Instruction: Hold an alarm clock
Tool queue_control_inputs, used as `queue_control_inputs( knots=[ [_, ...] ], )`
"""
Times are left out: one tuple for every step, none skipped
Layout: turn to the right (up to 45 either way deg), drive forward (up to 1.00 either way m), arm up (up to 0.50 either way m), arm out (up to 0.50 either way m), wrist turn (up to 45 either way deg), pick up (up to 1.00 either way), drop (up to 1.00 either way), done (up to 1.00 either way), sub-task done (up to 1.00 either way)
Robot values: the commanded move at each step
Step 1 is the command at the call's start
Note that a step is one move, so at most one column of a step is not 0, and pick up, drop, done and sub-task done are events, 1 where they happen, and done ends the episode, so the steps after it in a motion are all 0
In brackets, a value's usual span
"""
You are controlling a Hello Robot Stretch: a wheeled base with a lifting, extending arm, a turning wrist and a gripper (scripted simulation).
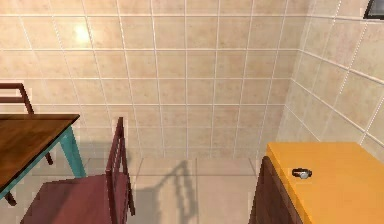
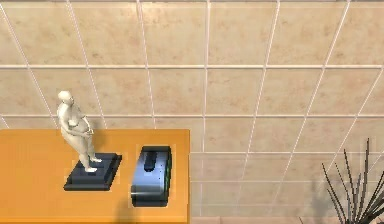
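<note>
Risk: dark box (image 2: 153,172), likely the alarm clock, sits just beside statue (image 2: 75,128) on the bench (image 2: 30,165), so a skewed reach could topple the statue; end effector state and position: can't tell.

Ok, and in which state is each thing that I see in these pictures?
Statue: upright on its dark base.
Dark boxy thing: lying flat on the orange top, beside that base.
Chair: upright, beside the wooden table.
Small ring-shaped thing: lying on the orange top.
</note>
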Motion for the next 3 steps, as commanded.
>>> queue_control_inputs(
  knots=[
    [0.0,0.00,0.50,0.00,0.0,0.00,0.00,0.00,0.00],
    [0.0,0.00,0.38,0.00,0.0,0.00,0.00,0.00,0.00],
    [0.0,0.00,0.00,0.06,0.0,0.00,0.00,0.00,0.00]
  ],
)
